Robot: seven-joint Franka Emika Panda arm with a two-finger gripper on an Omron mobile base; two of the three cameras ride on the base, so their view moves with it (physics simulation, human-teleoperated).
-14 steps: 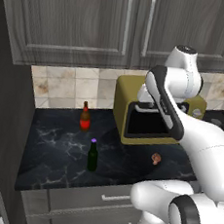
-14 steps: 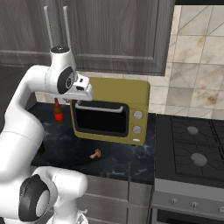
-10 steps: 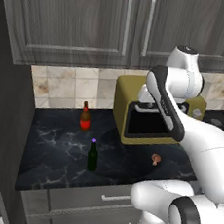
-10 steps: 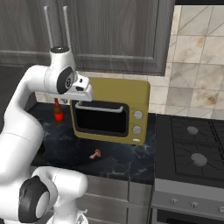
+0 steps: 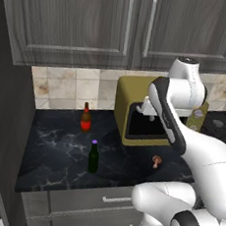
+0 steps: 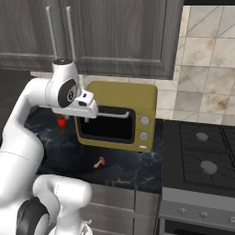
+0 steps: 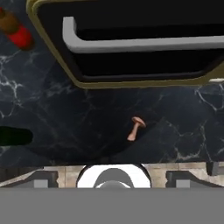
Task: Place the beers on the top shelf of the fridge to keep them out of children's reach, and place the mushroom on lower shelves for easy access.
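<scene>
Overhead, the gripper gapes wide above the mushroom; left base adds the green bottle.

1. You're looking at a glossy white arm, built of fat rounded segments.
2. Your joints carry dark grey rings and round caps.
3. Your hand is a boxy white block with dark trim underneath.
</scene>
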